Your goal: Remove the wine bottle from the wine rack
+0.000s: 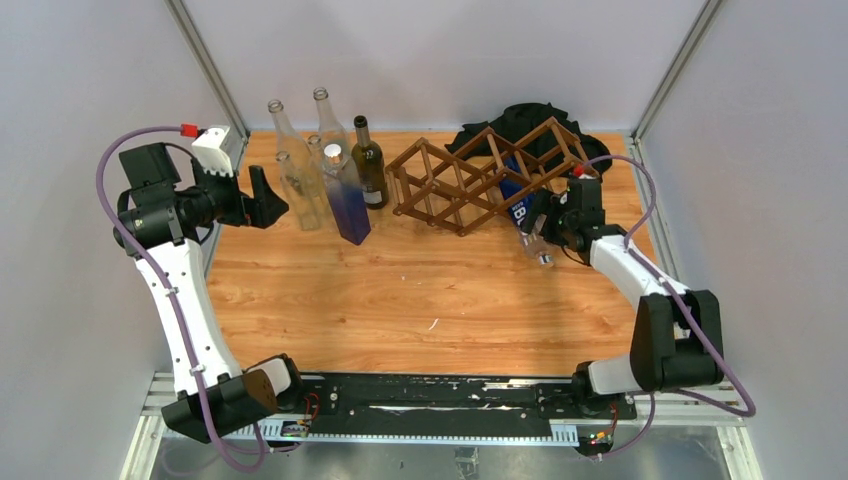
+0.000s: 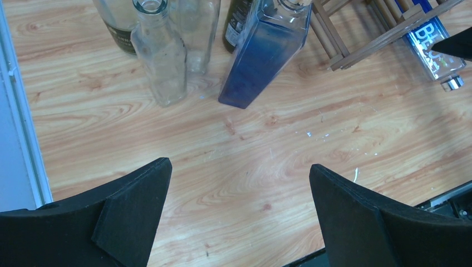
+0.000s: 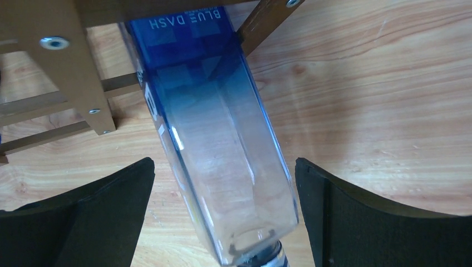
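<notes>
The wine rack (image 1: 455,185), a brown wooden lattice, stands at the back right of the table; its slats also show in the right wrist view (image 3: 67,50). A square blue-to-clear wine bottle (image 1: 520,207) labelled BLUE DASH lies slanted in it, neck end poking out toward the front. My right gripper (image 1: 545,232) is open and straddles the bottle's clear shoulder (image 3: 222,167), with a gap on each side of the glass. My left gripper (image 1: 265,200) is open and empty at the far left, above bare wood (image 2: 239,164).
Beside the rack's left end stand several bottles: clear ones (image 1: 295,170), a dark green one (image 1: 369,165) and a blue square one (image 1: 347,205). A black cloth (image 1: 520,122) lies behind the rack. Grey walls close in the table on three sides.
</notes>
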You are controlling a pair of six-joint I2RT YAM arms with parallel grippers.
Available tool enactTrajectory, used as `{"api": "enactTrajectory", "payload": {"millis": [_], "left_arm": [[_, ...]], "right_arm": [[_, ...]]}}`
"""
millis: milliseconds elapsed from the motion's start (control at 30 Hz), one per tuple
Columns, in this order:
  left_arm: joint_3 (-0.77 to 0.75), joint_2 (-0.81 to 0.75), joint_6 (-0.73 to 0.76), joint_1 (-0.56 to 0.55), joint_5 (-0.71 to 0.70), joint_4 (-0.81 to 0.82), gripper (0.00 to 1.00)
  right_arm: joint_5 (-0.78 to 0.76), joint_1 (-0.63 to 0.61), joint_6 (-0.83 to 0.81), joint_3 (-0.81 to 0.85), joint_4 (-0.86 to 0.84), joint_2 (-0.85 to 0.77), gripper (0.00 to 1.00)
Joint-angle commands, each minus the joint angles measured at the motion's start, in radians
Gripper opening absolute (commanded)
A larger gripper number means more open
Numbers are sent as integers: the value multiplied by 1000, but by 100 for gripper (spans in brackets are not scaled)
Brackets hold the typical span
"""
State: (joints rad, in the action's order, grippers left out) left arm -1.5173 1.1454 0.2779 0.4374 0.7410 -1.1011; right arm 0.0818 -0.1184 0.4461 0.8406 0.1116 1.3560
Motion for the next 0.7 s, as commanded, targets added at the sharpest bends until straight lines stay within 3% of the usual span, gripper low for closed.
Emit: {"api": "enactTrajectory", "payload": {"millis": [0,100,233,433,567,633,667], "left_arm": [[-3,15,3,7,29,-1,100],[1,19,2,7,46,0,100],[16,4,24,6,57,0,100],[46,2,61,-27,80,0,100],[68,-8,99,-107,79,0,100],[72,-9,109,-166,56,0,100],[72,-8,113,-185,45,0,100]], "right_arm": [[91,19,3,-26,-84,72,100],[142,19,21,-41,-139,119,97],[183,19,58,-92,-214,115,83],[205,18,93,-170,-266,-9,45],[221,17,94,-208,-234,-116,22],[226,13,94,-233,-204,-176,2],[228,12,95,-242,-188,-207,0]]}}
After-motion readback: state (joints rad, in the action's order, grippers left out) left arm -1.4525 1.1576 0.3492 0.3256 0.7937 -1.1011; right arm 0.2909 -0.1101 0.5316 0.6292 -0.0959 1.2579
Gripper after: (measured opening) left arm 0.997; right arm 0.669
